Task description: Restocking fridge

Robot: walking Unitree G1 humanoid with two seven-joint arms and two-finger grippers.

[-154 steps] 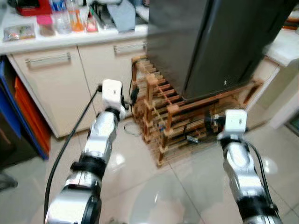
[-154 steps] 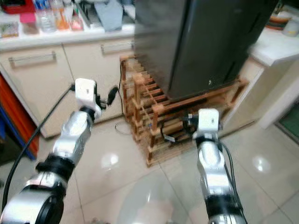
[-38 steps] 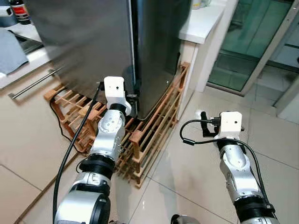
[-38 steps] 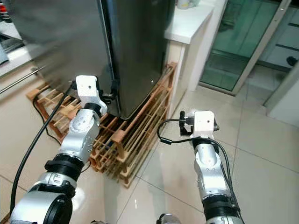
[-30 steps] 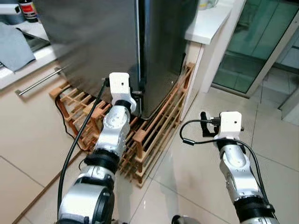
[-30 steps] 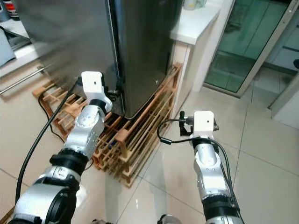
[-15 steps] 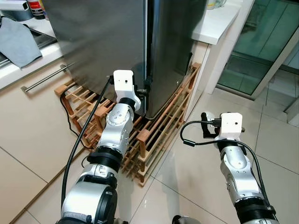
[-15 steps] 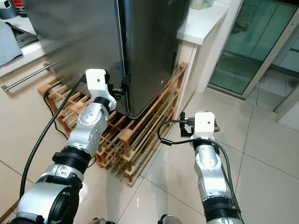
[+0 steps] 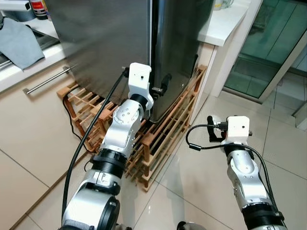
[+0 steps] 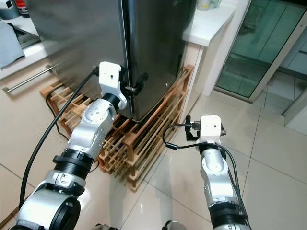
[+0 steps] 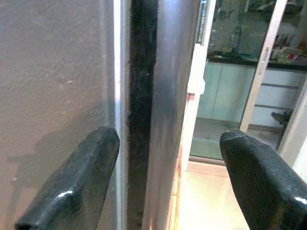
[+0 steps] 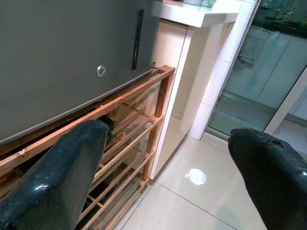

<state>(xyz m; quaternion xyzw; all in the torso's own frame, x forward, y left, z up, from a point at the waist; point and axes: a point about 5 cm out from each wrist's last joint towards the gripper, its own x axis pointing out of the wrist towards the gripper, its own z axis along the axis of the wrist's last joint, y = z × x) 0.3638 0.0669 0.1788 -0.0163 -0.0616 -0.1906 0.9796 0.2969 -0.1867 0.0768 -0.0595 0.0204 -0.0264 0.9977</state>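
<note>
**Operator 1:** Grippers first. We see our right gripper (image 10: 188, 134) held low over the pale floor tiles (image 10: 268, 182), well apart from the unit. In the right wrist view its two black fingers (image 12: 62, 177) stand wide apart with nothing between them. They point toward the wooden rack (image 12: 129, 124) and the white counter post (image 12: 211, 86).

**Operator 2:** Confirmed. Our left gripper (image 9: 162, 85) is raised to the lower front corner of the fridge (image 9: 110, 43). In the left wrist view its fingers (image 11: 76, 182) are spread. One finger stands in front of the grey door face. The other stands clear on the far side of the corner. The dark vertical seam (image 11: 141, 110) of the fridge runs between them. We see nothing clamped.

**Operator 1:** Position of the fridge: it stands on the wooden rack, which rests on the floor against the cream cabinets (image 9: 33, 124). A black cable (image 9: 72, 120) trails down beside the rack.

**Operator 2:** Farther back, a grey cloth (image 9: 19, 40) lies on the counter to our left, next to a bottle with a red label (image 9: 37, 7). We cannot read any writing on that label. A sliding glass door (image 10: 268, 48) stands to our right. We find no brand mark on the fridge faces in view.
</note>
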